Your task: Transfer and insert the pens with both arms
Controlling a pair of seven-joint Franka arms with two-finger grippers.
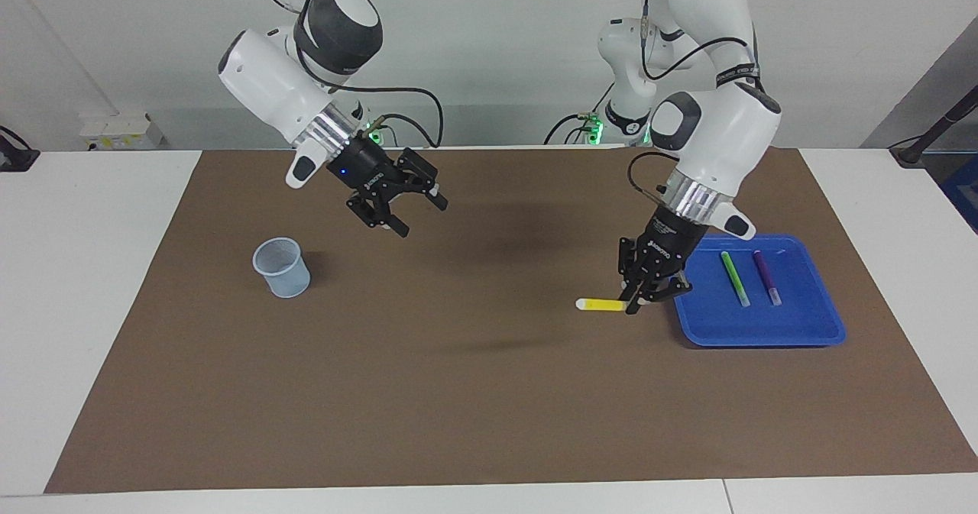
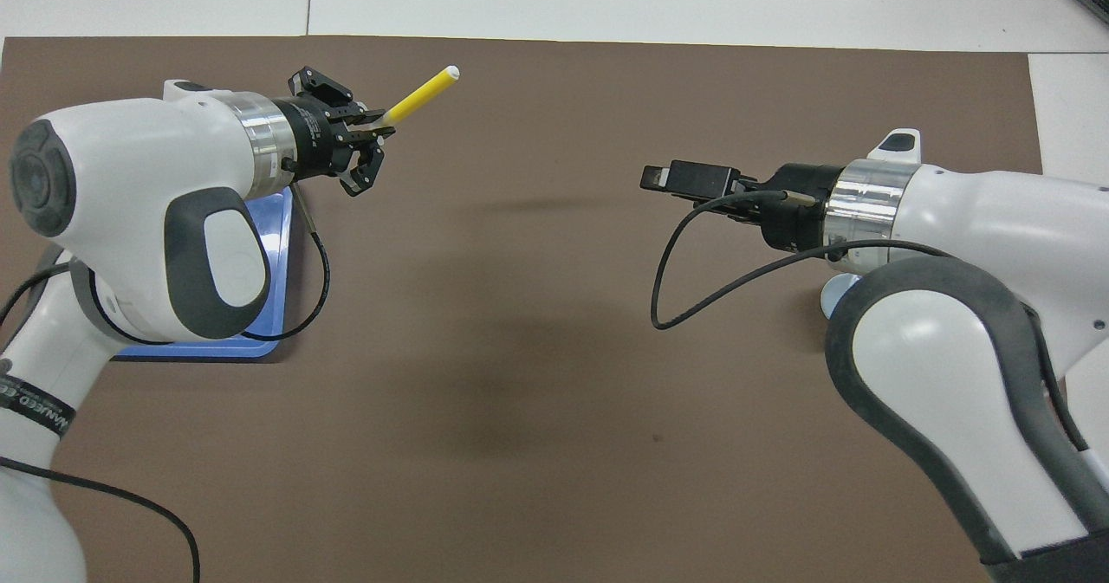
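In the facing view the left pincer [image 1: 636,303], clamped on the yellow pen [image 1: 601,305], holds it over the mat beside the blue tray [image 1: 764,334], while overhead the right pincer [image 2: 671,178] gapes empty mid-tabletop, so handover is judged next, requiring both to converge.

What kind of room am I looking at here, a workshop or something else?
Most likely a robotics lab set up for tests. Two white arms work over a table under a brown mat; the left gripper holds a yellow pen, the right gripper hangs open, and the walls are bare.
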